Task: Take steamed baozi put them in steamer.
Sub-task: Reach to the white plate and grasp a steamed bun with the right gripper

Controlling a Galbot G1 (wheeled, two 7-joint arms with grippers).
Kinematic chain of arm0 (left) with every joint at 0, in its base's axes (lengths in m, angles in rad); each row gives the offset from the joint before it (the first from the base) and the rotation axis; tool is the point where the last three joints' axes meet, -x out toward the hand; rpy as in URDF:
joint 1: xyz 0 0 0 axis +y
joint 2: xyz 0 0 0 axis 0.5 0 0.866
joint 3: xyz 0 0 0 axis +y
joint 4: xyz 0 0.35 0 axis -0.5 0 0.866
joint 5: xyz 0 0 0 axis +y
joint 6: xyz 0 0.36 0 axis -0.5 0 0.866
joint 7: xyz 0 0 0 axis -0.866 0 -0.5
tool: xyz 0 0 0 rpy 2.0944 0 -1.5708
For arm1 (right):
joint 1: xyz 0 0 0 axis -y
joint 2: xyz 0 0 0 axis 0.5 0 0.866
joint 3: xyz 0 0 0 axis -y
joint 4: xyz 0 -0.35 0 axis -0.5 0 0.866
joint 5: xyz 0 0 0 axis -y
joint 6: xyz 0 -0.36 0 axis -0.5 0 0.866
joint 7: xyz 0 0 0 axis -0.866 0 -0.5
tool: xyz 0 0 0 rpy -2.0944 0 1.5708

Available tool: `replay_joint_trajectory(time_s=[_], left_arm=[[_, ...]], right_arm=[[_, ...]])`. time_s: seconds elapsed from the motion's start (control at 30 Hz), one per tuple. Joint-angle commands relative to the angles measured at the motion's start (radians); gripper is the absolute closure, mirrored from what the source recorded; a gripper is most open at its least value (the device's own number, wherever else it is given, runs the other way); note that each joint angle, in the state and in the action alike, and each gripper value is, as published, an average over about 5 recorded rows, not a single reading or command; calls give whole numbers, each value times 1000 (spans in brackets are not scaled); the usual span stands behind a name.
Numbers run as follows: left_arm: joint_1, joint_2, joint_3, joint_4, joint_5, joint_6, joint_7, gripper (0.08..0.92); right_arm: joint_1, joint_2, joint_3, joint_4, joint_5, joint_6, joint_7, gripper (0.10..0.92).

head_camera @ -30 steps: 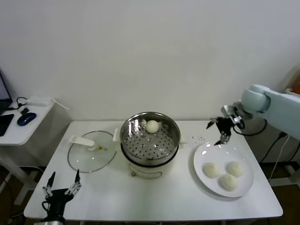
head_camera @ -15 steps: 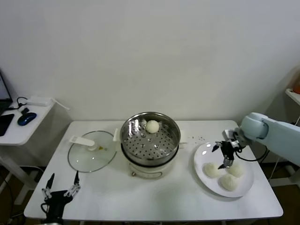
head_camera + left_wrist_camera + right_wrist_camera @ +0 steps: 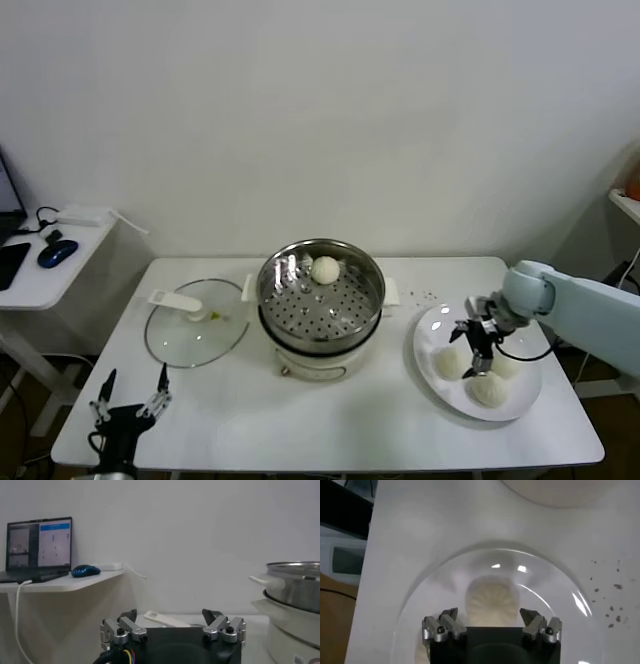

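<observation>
The steamer (image 3: 320, 292) stands mid-table with one steamed baozi (image 3: 324, 269) on its perforated floor, at the back. Three more baozi (image 3: 448, 363) (image 3: 489, 391) (image 3: 508, 366) lie on a white plate (image 3: 432, 330) to the right. My right gripper (image 3: 477, 350) hangs low over the plate among them, open. In the right wrist view a baozi (image 3: 491, 604) sits just ahead between the spread fingertips of that gripper (image 3: 490, 615), untouched. My left gripper (image 3: 130, 397) is parked open off the table's front left corner, empty (image 3: 172, 616).
A glass lid (image 3: 196, 336) with a white handle (image 3: 173, 300) lies left of the steamer. A side shelf at far left carries a blue mouse (image 3: 85, 570) and a laptop (image 3: 37, 545). Dark crumbs (image 3: 425, 295) dot the table behind the plate.
My right gripper has come forward and down from behind the plate to just above the baozi on it, staying open. The left arm has not moved.
</observation>
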Motion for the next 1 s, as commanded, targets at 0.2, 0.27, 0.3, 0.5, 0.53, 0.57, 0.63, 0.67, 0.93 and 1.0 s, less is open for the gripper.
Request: replay_joint_trajectory(time_s=[0.2,0.27,0.3,0.5,0.53,0.57,0.63,0.67,0.93,1.0], left_arm=[[-1,-1,0,3,-3,3,-1,177],[-1,-2,1,3,-3,3,-1,177],[-1,-2,1,3,-3,4,-1,177],[0,-3,1,0,-5,7,-1,177],[1,-3,1,-1,-5,7,-1,177],[1,-3,1,-1,-5,7,-2,177],[1,-3,1,-1,-5,7,-2,177],[2,-2,1,-1,-6,7,-2,177],[1,0,-1,-1,-12,10,-5,177],[1,0,-1,-1,-12,11,-5,177]], right_arm=[[-49,26,31,-38,-34,0,4,203],[-57,28,38,-41,-37,0,4,203],[-60,29,41,-42,-38,0,4,203],[-68,36,49,-55,-45,1,3,205],[-70,38,53,-58,-46,1,3,207],[-72,40,57,-60,-47,1,3,211],[-75,42,62,-63,-48,1,4,233],[-76,43,63,-62,-48,1,3,247],[-79,44,68,-59,-46,1,2,320],[-77,43,69,-57,-45,1,1,321]])
